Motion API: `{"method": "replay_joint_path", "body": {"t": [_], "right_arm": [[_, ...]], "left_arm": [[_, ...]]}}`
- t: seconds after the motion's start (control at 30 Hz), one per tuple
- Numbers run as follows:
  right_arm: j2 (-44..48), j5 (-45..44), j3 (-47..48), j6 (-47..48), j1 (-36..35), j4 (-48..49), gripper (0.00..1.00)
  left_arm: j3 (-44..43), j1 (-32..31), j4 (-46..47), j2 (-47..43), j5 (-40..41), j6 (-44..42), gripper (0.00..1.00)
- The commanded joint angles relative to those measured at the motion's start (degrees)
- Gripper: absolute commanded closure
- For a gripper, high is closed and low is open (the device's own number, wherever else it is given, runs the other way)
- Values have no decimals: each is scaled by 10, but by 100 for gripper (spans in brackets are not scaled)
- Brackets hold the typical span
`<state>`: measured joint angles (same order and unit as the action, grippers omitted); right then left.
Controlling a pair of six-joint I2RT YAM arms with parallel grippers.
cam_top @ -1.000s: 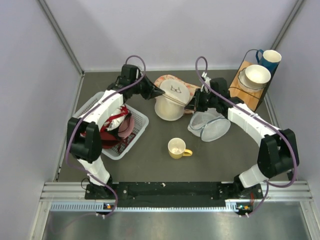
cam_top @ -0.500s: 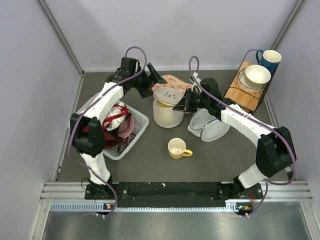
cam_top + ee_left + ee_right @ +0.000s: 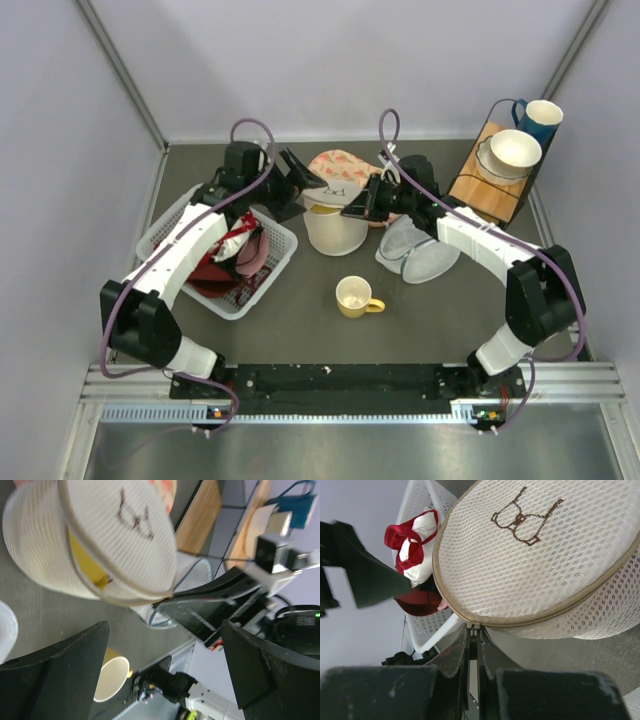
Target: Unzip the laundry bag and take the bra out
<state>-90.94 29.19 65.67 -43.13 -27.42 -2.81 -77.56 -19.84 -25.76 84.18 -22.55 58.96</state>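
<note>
Laundry bag (image 3: 335, 235) stands mid-table just beyond the mug (image 3: 355, 296), lid tilted up, the bra (image 3: 85, 560) showing yellow in the gap. Right gripper (image 3: 472, 630) is pinched tight on the zipper pull (image 3: 473, 625) at the lid's rim. Left gripper (image 3: 303, 185) gapes wide near the bag's far-left side, its 2 fingers holding nothing.
</note>
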Motion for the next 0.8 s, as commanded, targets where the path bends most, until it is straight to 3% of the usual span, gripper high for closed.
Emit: {"method": "replay_joint_path", "body": {"t": [0.0,0.1,0.37,0.47,0.53,0.57,0.6,0.63,0.77], "right_arm": [[-1,7,18,3,-2,29,100],[-2,10,17,6,-2,29,100],[-3,17,14,9,-3,29,100],[1,13,12,14,-3,29,100],[8,7,10,22,-3,9,100],[9,5,10,27,-3,3,100],[14,2,10,31,-3,-4,100],[20,-3,9,44,0,-17,100],[48,-4,-26,57,35,-24,100]], "left_arm": [[50,-34,50,-1,6,83,1],[78,-35,102,6,-9,116,1],[59,-37,113,47,22,146,2],[41,-41,115,83,23,144,7],[25,-42,114,107,16,136,27],[22,-42,109,113,15,133,44],[19,-40,106,114,18,129,86],[15,-38,99,110,21,123,100],[14,-19,90,81,29,99,100]]}}
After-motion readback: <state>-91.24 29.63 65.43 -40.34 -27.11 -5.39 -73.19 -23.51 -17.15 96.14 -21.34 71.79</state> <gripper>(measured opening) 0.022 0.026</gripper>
